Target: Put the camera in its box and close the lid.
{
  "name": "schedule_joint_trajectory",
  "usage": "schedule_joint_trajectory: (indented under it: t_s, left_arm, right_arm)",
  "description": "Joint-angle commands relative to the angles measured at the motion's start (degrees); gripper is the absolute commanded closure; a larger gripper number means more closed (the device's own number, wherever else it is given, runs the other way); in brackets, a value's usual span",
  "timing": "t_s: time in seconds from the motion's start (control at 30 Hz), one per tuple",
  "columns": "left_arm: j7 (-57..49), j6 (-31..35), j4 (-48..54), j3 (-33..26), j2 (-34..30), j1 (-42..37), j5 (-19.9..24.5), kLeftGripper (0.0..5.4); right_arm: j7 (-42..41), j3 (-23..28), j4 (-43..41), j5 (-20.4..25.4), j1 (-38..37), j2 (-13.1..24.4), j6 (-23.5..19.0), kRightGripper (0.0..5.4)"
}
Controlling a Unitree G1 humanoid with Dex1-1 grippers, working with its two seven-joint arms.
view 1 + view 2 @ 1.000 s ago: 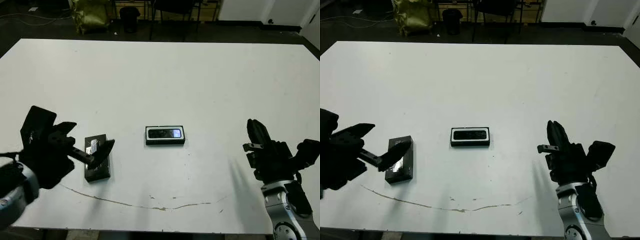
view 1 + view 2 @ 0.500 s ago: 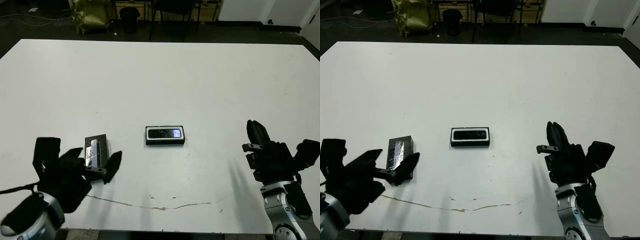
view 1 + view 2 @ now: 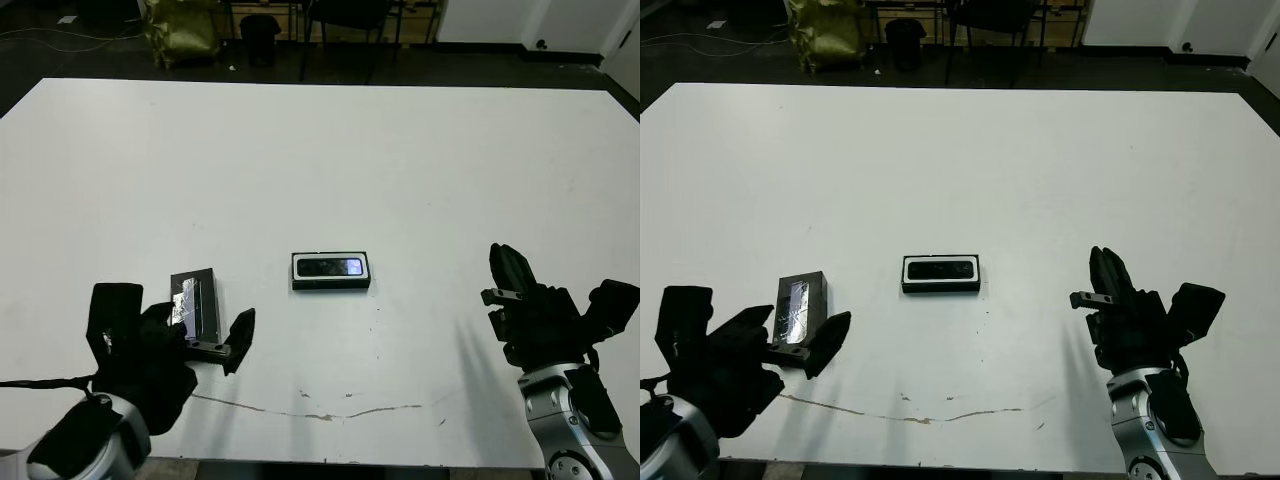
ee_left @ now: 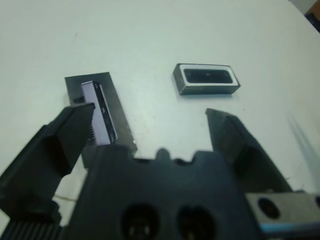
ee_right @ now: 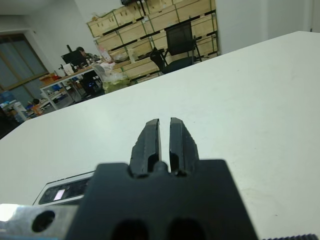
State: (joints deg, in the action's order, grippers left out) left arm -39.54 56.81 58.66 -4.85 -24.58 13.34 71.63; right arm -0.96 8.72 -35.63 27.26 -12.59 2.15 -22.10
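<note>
The box [image 3: 331,271] sits flat near the middle of the white table [image 3: 330,150], its long side running left to right. Its black walls frame a white lining, and the camera [image 3: 333,267] lies inside it, glossy face up with a bluish-white patch toward its right end. The box is uncovered.

The lid [image 3: 195,301] lies flat on the table well to the left of the box and a little nearer the robot, its long side running near to far. A shiny greyish window strip runs along its middle. In the left wrist view the lid [image 4: 100,112] shows just beyond the tool's fingers, with the box [image 4: 206,78] farther off.

The left tool [image 3: 205,345] hovers at the near-left part of the table, just on the near side of the lid. Its two black fingers are spread wide apart and hold nothing; one finger [image 3: 239,338] points toward the right of the lid's near end, and the other overlaps the lid's near-left corner in the head views. It does not touch the lid.

The right tool [image 3: 1108,280] is at the near right, well apart from the box. Its fingers [image 5: 150,140] are pressed almost together with only a thin slit between them, gripping nothing.

A thin brownish line [image 3: 330,413] marks the table along the near edge.
</note>
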Motion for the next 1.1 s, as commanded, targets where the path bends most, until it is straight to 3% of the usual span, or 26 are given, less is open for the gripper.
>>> schedule_joint_trajectory:
  t_s: [0.03, 0.3, 0.63, 0.9, 1.1]
  left_arm:
    - [-0.89, -1.87, -0.39, 0.89, -0.53, 0.91, -1.12, 0.03]
    - [1.31, -5.95, -0.28, 2.13, -1.03, 3.16, -4.23, 0.03]
    - [-2.27, -8.65, 1.3, 4.18, 4.47, 3.37, -15.99, 0.03]
    - [-0.52, -9.78, 1.34, 4.08, 3.47, 4.54, -23.82, 0.03]
    - [0.83, -8.09, 1.33, 3.66, 3.57, 4.93, -25.26, 0.03]
  right_arm:
    - [-0.59, 0.27, 0.87, -0.01, -0.67, 0.82, -0.65, 5.4]
    - [-0.48, 0.18, 1.27, -0.4, -1.0, 0.24, -0.18, 5.4]
    - [-0.38, 0.51, 0.84, 0.18, -1.23, 0.5, -1.06, 5.4]
    - [0.92, -0.07, -1.18, -2.01, -1.73, 1.18, -2.22, 5.4]
    - [2.1, -0.64, -2.5, -2.74, -2.11, 0.77, -3.08, 5.4]
